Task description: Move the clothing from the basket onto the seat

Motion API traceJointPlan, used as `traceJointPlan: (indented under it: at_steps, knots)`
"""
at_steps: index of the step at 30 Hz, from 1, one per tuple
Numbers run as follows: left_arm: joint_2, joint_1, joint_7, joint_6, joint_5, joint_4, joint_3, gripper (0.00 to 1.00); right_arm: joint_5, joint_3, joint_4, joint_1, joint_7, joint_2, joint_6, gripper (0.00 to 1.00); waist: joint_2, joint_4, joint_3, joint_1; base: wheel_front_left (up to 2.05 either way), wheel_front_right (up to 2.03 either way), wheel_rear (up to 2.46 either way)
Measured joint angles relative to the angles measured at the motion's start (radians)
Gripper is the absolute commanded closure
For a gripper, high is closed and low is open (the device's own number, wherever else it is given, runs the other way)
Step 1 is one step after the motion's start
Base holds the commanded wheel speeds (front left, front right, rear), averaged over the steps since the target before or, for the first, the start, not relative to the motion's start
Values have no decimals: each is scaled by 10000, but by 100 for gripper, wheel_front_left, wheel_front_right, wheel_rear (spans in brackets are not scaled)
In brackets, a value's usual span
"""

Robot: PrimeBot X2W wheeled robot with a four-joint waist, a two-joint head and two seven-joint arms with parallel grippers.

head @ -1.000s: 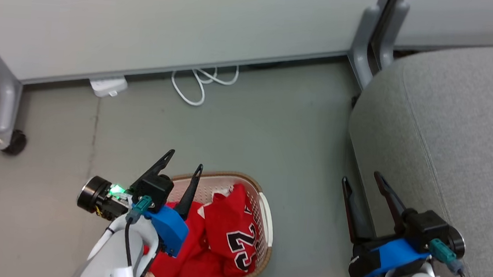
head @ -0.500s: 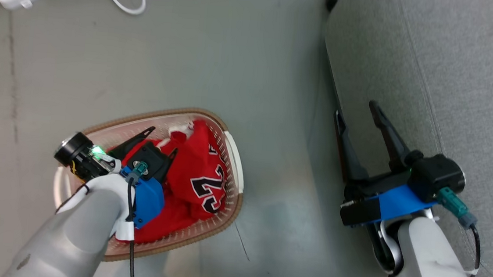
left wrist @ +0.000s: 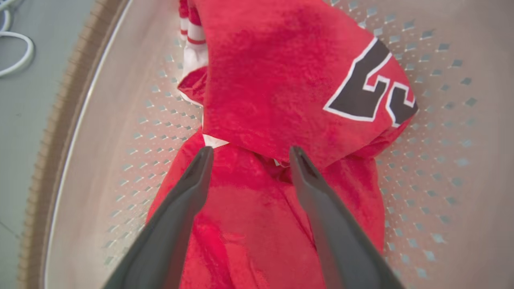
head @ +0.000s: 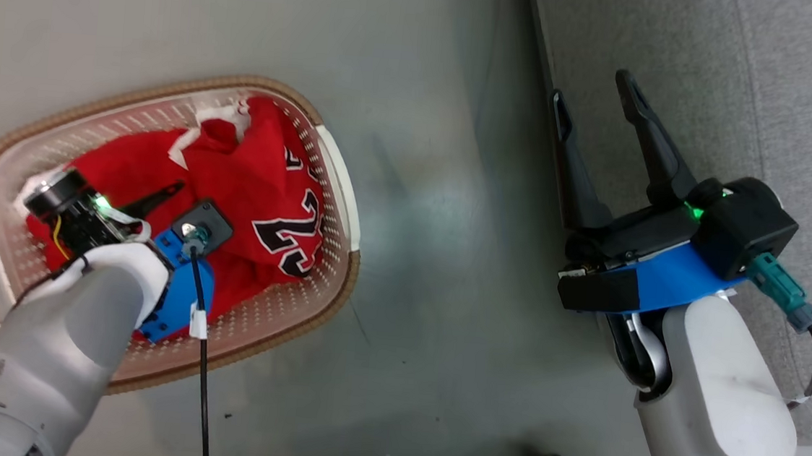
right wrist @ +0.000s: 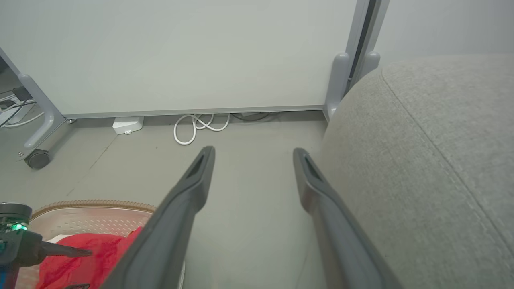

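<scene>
we list, left to right:
- basket, on the floor, holding all the clothing; numbered jersey on top.
- our left gripper, down inside the basket, fingers apart, tips above the red fabric, gripping nothing.
- our right gripper, fingers apart, empty, above the seat's edge.
- seat, far right.

Grey floor; pale wall panel; white cable

Left claw points steeply downward, fingers spread — right claw points forward, likewise spread.
</scene>
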Motion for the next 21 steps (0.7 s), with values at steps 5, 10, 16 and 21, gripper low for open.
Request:
traceJointPlan:
  at_steps: [5, 10, 16, 21]
  knots:
    - [303, -447, 560, 0, -272, 222, -757, 0, -27, 8, -236, -253, 2, 0, 0, 0, 0, -193, 841, 0, 0, 0, 0]
    - [660, -935, 1120, 0, -585, 334, -1281, 0, -94, -35, -418, -364, 2, 0, 0, 0, 0, -334, 1567, 0, 0, 0, 0]
    - [1026, -1403, 1685, 0, -855, 426, -1726, 0, -71, -31, -585, -510, 2, 0, 0, 0, 0, -480, 2251, 0, 0, 0, 0]
    - [1124, -1723, 2050, 0, -1110, 470, -1871, 0, -61, -56, -662, -509, 2, 0, -2, 0, 0, -555, 2622, 0, 0, 0, 0]
